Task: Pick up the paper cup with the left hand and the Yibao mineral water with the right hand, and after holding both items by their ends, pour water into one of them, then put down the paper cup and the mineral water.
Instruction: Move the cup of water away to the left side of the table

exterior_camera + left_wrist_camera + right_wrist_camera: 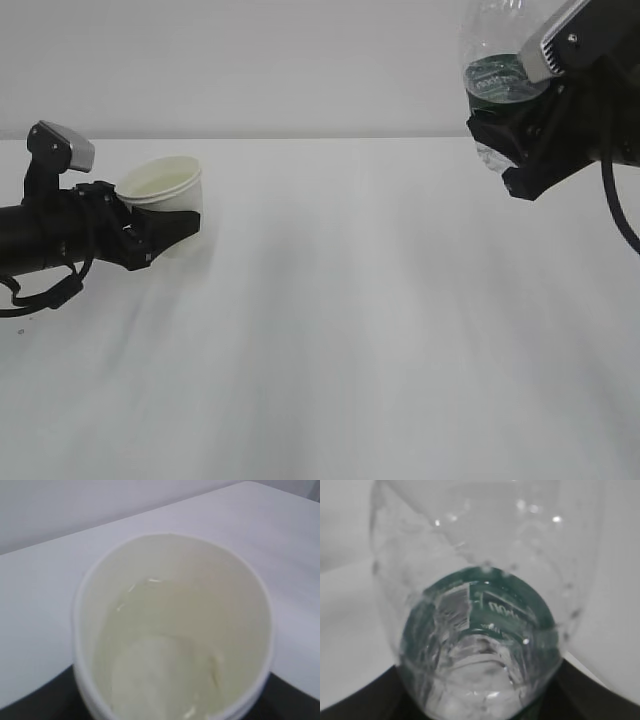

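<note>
**A:** What is your left hand doing?

**B:** My left hand (160,235) is pinching the paper cup (165,200) low on its body, fingers on either side of it. I'm holding it at the left end of the white table (380,330), tipped slightly so its mouth is facing up and to the left. From the wrist camera I'm looking straight down into the cup (172,630); the cream inside is glistening near the bottom, though I can't tell whether that is water.

**A:** And the right?

**B:** My right hand (515,140) is clamping the water bottle (495,75) around its middle, by the dark green label (500,78). I'm holding it high at the upper right, well clear of the table and well apart from the cup. The clear ribbed body is rising above my fingers and running out of the top of the outside view. From the wrist I'm seeing the bottle (475,645) filling the view, droplets clinging inside its wall.
</note>
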Motion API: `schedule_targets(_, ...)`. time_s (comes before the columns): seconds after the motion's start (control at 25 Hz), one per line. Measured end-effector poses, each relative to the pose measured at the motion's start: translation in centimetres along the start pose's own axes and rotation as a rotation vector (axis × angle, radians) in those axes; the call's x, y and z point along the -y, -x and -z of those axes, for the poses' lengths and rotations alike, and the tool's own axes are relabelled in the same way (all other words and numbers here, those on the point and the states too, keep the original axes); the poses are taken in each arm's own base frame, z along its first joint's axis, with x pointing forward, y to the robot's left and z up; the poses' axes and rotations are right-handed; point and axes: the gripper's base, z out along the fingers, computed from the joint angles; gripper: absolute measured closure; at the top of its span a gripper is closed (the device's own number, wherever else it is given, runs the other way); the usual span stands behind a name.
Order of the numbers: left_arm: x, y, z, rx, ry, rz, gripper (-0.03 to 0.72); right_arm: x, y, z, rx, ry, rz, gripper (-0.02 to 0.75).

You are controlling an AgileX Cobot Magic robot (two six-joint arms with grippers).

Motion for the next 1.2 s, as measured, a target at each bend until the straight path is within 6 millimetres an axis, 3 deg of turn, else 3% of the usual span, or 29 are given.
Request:
schedule_targets(0.8,-2.8,-0.4,1.9,0.003,0.104,0.011,0.231,0.0,0.0,0.0,0.004,0.004,0.008,0.325)
schedule_targets(1.2,-2.5,-4.1,1.3,0.046,0.087,0.104,0.231,0.0,0.1,0.0,0.006,0.004,0.01,0.325)
